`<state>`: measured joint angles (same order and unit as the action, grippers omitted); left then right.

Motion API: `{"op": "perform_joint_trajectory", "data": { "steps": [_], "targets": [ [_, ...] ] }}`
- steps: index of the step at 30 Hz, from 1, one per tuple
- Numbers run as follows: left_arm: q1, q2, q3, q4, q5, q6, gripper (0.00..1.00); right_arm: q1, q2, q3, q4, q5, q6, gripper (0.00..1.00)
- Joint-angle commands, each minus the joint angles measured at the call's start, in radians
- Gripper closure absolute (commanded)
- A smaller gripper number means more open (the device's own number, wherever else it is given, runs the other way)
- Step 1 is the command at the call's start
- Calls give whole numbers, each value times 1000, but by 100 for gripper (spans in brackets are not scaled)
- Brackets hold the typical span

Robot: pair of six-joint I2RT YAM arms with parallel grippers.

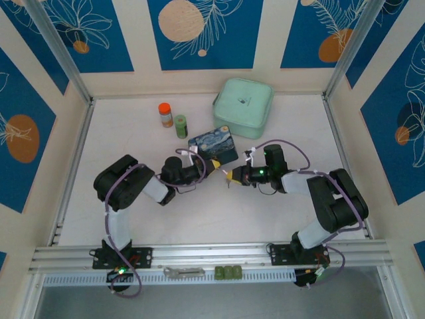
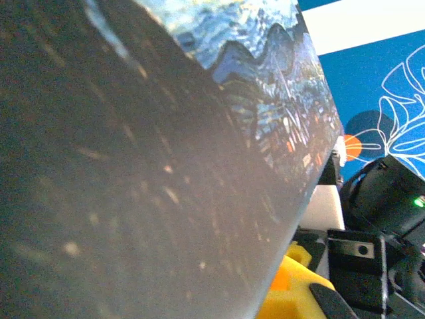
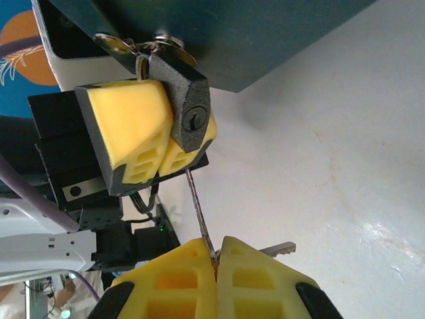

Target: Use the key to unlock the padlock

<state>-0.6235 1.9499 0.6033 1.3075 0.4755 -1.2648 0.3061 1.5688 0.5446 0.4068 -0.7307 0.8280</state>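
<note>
One padlock (image 3: 189,100) at the tin's (image 3: 265,40) edge, clamped by the left gripper (image 1: 214,165); one key (image 3: 198,209) just below, pinched in the right gripper (image 3: 217,256).

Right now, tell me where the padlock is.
Right wrist view, upper centre: the padlock is clamped in the left gripper, under the blue tin, above the key.
</note>
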Motion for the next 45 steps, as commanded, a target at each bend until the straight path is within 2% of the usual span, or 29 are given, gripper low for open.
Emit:
{"op": "perform_joint_trajectory", "data": {
  "steps": [1,29,45],
  "targets": [
    [7,-13,32,101,57,-26,100,-1,27,11,50,-73,17,100],
    [7,-20,45,101,101,-38,100,-34,74,32,176,-105,60,100],
    [6,-8,56,101,102,-34,100,-9,44,17,144,-127,50,100]
  ]
}}
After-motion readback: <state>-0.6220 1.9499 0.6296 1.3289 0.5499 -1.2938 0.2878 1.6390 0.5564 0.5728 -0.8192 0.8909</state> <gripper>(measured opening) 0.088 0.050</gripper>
